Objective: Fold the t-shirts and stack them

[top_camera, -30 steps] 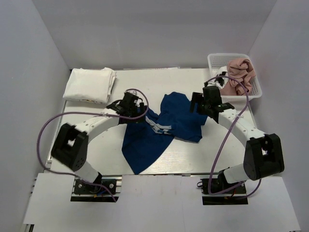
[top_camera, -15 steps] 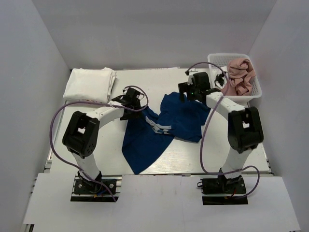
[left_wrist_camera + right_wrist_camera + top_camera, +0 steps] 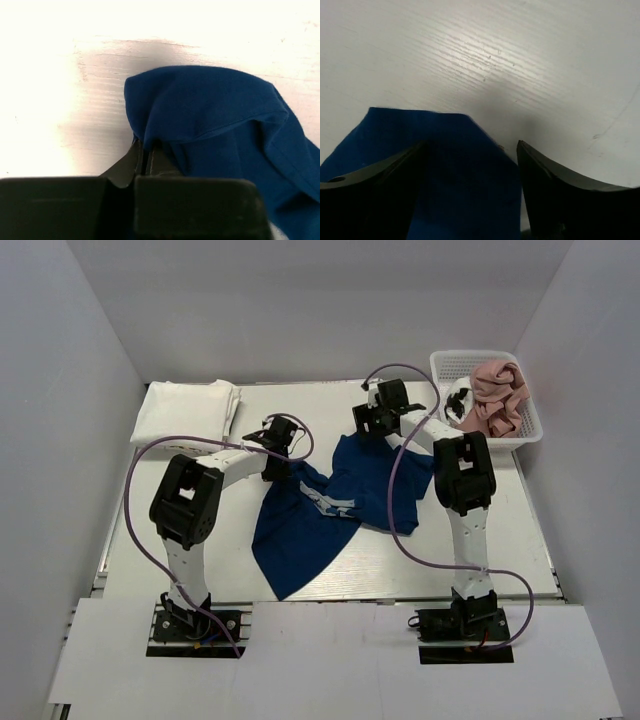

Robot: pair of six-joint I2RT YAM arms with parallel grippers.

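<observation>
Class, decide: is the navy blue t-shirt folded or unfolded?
Unfolded: the navy blue cloth t-shirt sprawls rumpled and irregular across the white table.

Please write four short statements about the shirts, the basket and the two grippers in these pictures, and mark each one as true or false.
1. The left gripper is shut on an edge of the navy t-shirt. True.
2. The right gripper is shut on the navy t-shirt. False: it is open over a corner of it.
3. The pink t-shirt lies in the white basket. True.
4. The folded white t-shirts lie beside the basket. False: they lie at the far left, away from it.
</observation>
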